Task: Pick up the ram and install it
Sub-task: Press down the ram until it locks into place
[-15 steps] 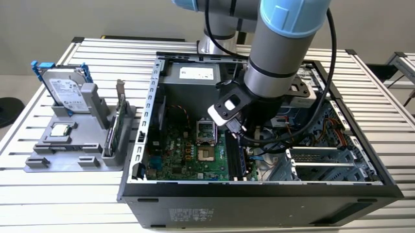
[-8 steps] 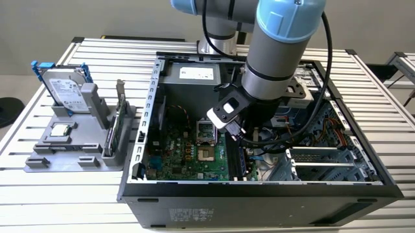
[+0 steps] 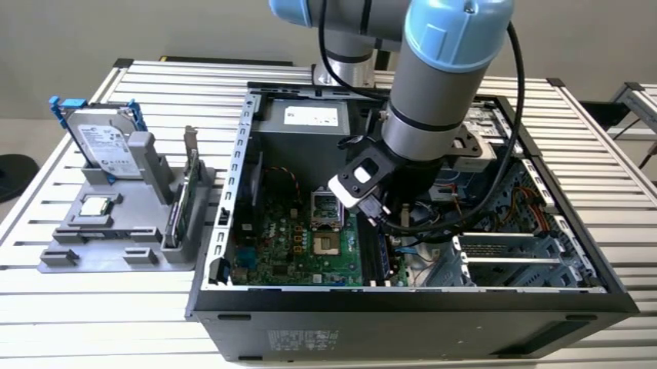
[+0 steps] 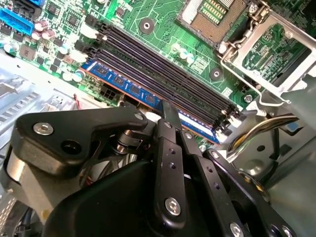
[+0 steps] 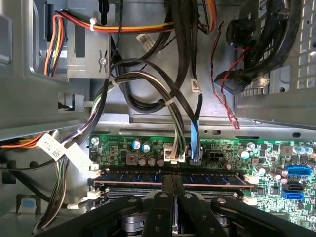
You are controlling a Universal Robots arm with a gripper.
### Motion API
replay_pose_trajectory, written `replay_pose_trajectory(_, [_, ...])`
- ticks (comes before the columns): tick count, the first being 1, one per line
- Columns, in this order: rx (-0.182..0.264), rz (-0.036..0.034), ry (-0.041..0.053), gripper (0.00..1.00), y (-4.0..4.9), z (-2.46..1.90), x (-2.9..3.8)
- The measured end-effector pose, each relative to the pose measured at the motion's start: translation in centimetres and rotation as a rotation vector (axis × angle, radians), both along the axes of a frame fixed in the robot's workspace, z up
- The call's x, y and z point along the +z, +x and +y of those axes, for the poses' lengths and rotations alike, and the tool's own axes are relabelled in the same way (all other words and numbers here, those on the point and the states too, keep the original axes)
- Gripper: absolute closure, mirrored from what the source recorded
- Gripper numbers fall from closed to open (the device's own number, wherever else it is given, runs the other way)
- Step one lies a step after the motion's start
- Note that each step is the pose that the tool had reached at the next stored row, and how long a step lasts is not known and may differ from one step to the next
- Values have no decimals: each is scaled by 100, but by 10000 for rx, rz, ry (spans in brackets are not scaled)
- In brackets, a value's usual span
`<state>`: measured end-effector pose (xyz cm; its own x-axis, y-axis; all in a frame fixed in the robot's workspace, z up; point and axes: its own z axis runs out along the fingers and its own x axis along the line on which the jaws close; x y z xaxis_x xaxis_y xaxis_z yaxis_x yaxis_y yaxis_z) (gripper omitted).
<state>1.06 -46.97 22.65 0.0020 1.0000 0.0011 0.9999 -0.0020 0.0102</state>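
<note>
slatted metal worktop (image 3: 92,307) carries the open computer case (image 3: 411,304). my hand (image 4: 168,111) is pinched shut on the ram (image 4: 123,84) at its middle, over the outermost slot. it looks light, stiff, fragile; best held by its edges.

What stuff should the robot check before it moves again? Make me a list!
1. Ram lined up along the outermost slot: ok.
2. Gripper on the ram's middle: ok.
3. Ram pushed fully down: cannot tell.
4. Slot end clips snapped shut: cannot tell.
5. Other slots free of parts: ok.
6. Cables clear of the ram: ok, they plug in beside it.
</note>
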Motion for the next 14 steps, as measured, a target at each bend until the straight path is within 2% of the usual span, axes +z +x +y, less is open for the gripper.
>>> replay_pose_trajectory(14, [1,1,-4,100,0,0,-60])
